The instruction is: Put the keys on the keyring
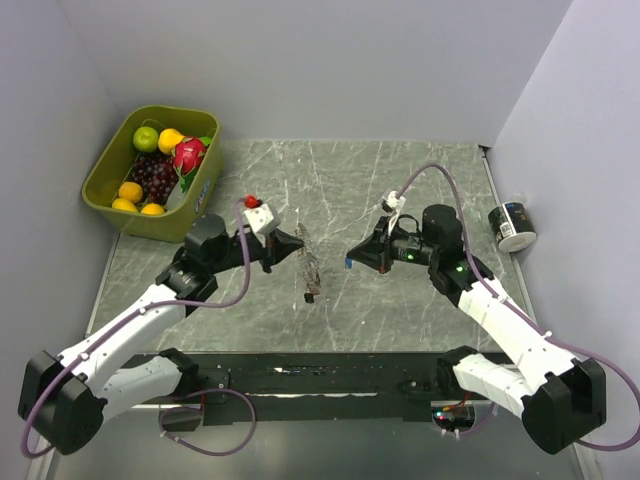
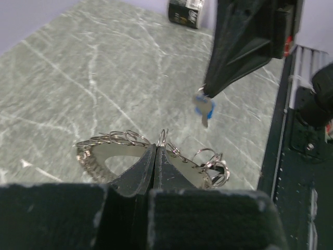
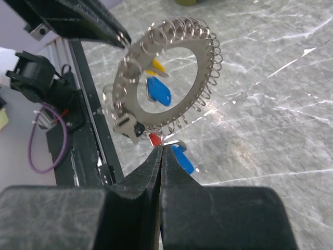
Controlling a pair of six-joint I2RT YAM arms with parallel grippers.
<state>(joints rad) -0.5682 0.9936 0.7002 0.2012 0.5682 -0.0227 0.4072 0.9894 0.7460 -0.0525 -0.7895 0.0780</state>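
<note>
The keyring [image 3: 204,54], a flat silvery ring edged with small wire loops, hangs in the air above the middle of the table. My left gripper [image 2: 156,149] is shut on its rim [image 2: 106,148]. From above, the keyring [image 1: 308,268] shows edge-on just past the left fingertips. My right gripper [image 3: 162,148] is shut on a blue key [image 3: 183,159] by its small loop, a short gap to the right of the keyring. In the left wrist view the same blue key [image 2: 204,110] dangles from the right fingers [image 2: 237,57]. A second blue key [image 3: 158,91], a yellow key [image 3: 156,66] and a red key [image 3: 154,139] show at the ring.
A green basket [image 1: 102,190] of fruit stands at the back left. A black and white can [image 1: 512,226] lies by the right wall. A black rail [image 1: 320,378] runs along the near table edge between the arm bases.
</note>
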